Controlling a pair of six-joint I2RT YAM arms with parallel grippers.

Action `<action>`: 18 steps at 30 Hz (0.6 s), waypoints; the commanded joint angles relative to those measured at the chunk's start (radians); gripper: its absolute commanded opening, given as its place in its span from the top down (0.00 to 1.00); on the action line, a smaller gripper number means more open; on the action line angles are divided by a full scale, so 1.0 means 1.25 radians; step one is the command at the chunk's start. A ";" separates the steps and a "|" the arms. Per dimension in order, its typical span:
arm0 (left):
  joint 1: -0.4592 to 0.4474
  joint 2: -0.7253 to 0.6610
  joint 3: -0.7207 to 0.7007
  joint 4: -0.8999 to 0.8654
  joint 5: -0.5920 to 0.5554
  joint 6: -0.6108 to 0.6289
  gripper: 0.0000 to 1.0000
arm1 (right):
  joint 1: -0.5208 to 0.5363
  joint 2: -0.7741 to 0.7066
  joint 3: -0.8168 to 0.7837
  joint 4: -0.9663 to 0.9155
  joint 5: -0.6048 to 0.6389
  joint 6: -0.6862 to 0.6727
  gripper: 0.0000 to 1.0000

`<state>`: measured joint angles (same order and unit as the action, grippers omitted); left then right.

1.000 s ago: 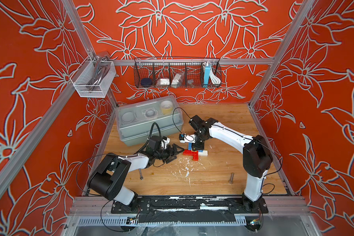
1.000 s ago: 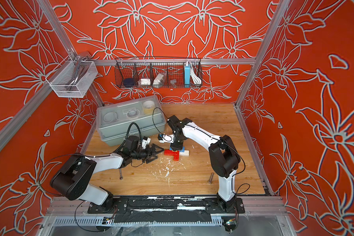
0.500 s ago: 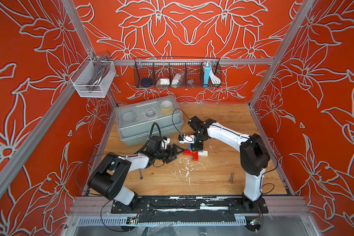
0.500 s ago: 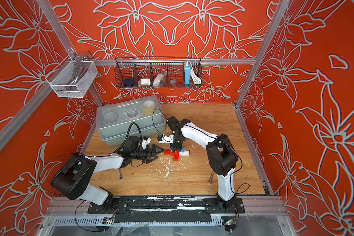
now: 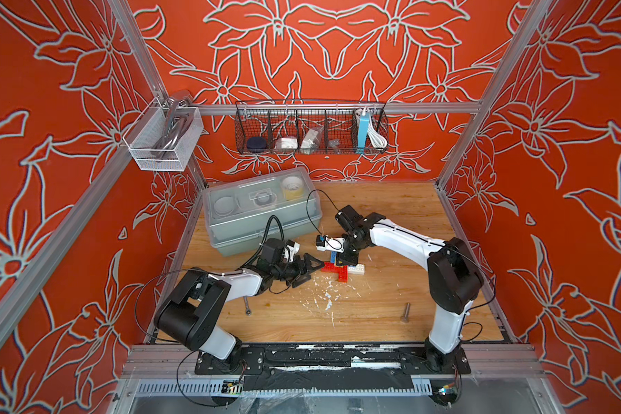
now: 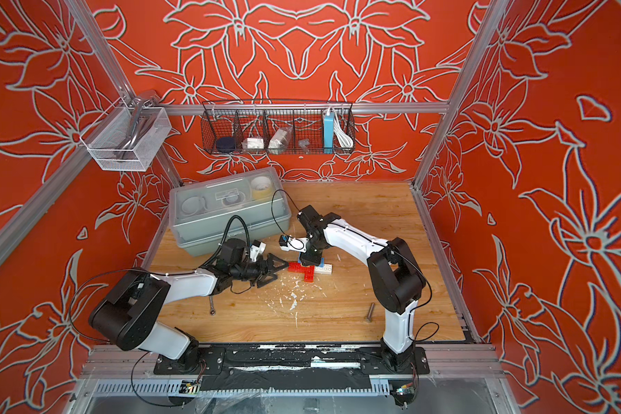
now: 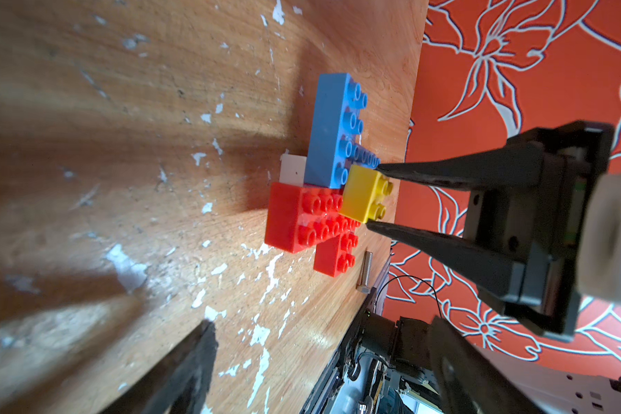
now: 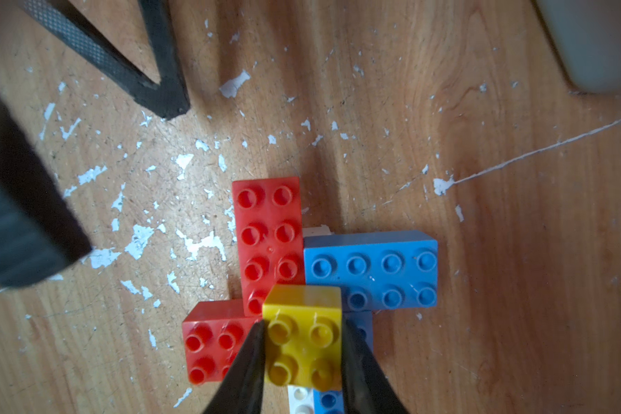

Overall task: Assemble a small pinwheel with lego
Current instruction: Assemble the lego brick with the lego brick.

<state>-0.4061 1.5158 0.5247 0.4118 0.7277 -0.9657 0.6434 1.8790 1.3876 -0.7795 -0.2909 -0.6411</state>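
The pinwheel (image 5: 338, 271) lies flat on the wooden table in both top views: two red arms (image 8: 268, 236), two blue arms (image 8: 370, 272) and a white brick (image 5: 357, 269) sticking out to the right. The yellow square (image 8: 303, 351) sits on top of the cross's centre. My right gripper (image 8: 303, 324) points down and is shut on the yellow square's two sides, also seen in the left wrist view (image 7: 364, 195). My left gripper (image 5: 308, 272) rests low just left of the pinwheel, open and empty, not touching it.
A grey bolt (image 5: 406, 312) lies at the front right of the table and a small metal tool (image 5: 246, 307) by the left arm. A grey lidded box (image 5: 262, 211) stands at the back left. White flakes (image 5: 325, 294) dot the wood.
The right arm's elbow has shifted slightly to the right. The right gripper has come down a little; the left gripper and the bricks on the table stay where they were.
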 commanded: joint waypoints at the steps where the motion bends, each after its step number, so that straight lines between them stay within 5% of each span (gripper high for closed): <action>1: -0.012 -0.017 0.006 0.014 0.012 -0.008 0.13 | -0.026 0.084 -0.065 -0.100 0.086 0.037 0.91; 18: -0.036 -0.059 0.005 -0.029 -0.033 0.004 0.13 | 0.030 0.171 -0.075 -0.091 0.126 0.101 0.95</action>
<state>-0.4469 1.4570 0.5247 0.3893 0.7048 -0.9691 0.6540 1.9034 1.3979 -0.7853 -0.2878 -0.5594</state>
